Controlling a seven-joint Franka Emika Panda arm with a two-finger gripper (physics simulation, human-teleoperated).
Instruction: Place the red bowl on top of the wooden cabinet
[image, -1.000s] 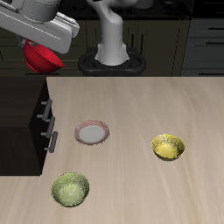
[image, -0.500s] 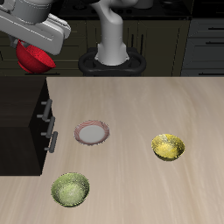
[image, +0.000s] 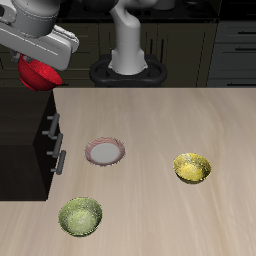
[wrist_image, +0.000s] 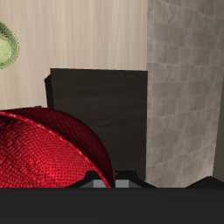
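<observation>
Bowls three: one red bowl; one yellow; one yellow-green

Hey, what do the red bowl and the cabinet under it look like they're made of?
The red bowl looks like glossy glazed ceramic or plastic, with a finely dotted inner texture. The wooden cabinet looks like very dark matte wood, near black, and its silver bar handles suggest metal. It's a render, so that's uncertain.
</observation>
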